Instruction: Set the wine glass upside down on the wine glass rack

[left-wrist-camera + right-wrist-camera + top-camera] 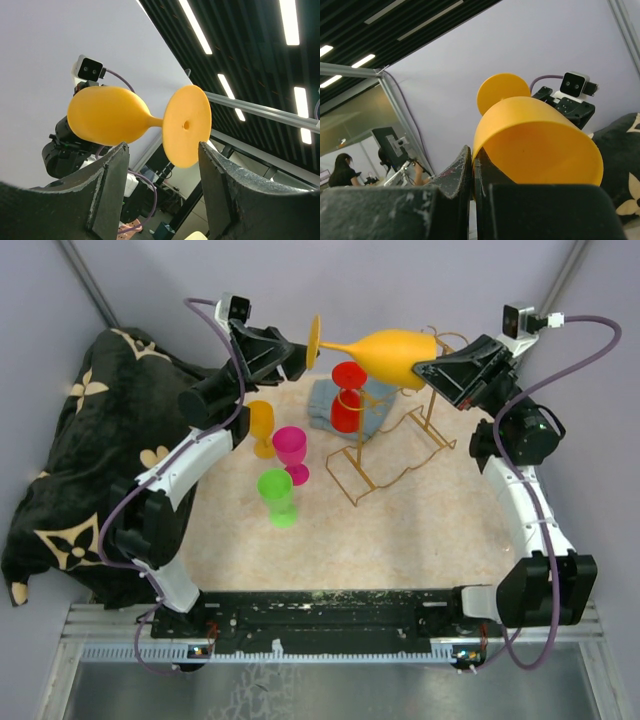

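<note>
The orange wine glass (385,352) is up in the air, lying on its side above the far part of the table (440,530). Its round foot points to the left and its open mouth points to the right.

The right claw (430,370) is pressed together on the rim of the cup. In the right wrist view the two fingers (455,175) pinch the thin orange wall between them, and the wine glass (540,140) fills the space above them.

The left claw (300,352) is spread. In the left wrist view its fingers (112,185) stand one on each side of the foot of the wine glass (107,115), with the foot in the gap. I cannot tell if either finger touches the foot.

The gold wire rack (390,445) stands on the table just below the glass, and the glass is apart from it. A red glass (348,395) is at the far left end of the rack, above a grey-blue cloth (325,405); I cannot tell if it hangs on the wires.

To the left of the rack three small glasses stand together: a yellow glass (260,425), a pink glass (291,452) and a green glass (278,495). A black blanket (70,440) with cream flowers lies at the left side of the table.
</note>
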`<move>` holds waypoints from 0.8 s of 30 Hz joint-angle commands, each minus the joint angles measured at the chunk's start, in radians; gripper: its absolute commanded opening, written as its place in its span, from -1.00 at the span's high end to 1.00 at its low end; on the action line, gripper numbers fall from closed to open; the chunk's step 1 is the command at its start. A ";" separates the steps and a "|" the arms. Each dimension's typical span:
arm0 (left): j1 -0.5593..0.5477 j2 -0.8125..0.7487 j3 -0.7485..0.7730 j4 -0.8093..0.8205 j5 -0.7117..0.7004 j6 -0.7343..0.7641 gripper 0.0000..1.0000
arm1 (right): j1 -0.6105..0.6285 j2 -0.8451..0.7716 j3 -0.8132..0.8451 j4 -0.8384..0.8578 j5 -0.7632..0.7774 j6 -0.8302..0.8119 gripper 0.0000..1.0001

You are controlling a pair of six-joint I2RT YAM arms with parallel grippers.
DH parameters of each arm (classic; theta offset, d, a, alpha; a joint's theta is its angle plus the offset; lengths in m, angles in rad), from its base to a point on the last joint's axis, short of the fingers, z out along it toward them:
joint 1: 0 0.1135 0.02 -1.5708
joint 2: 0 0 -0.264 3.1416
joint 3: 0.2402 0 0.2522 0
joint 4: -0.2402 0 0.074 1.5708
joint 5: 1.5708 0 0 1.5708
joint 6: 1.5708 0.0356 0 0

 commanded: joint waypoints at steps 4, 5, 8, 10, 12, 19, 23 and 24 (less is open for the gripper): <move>-0.014 0.009 0.023 0.060 -0.014 -0.027 -0.24 | 0.050 0.003 -0.001 0.025 -0.002 -0.062 1.00; -0.015 0.009 0.024 0.063 -0.017 -0.030 -0.20 | 0.052 0.006 -0.002 0.026 -0.003 -0.062 1.00; -0.020 0.009 0.028 0.074 -0.025 -0.043 0.05 | 0.054 0.010 -0.009 0.028 -0.006 -0.067 1.00; -0.023 0.008 0.029 0.074 -0.027 -0.050 0.17 | 0.055 0.012 -0.014 0.026 -0.005 -0.072 1.00; -0.027 0.005 0.030 0.074 -0.029 -0.053 0.19 | 0.054 0.015 -0.016 0.021 -0.004 -0.078 1.00; -0.037 0.006 0.034 0.080 -0.020 -0.067 0.62 | 0.057 0.032 -0.016 0.031 0.002 -0.076 1.00; -0.037 0.002 0.036 0.078 -0.011 -0.068 1.00 | 0.057 0.039 -0.012 0.028 0.004 -0.078 1.00; -0.037 0.000 0.038 0.072 -0.009 -0.067 1.00 | 0.057 0.038 -0.012 0.027 0.006 -0.079 1.00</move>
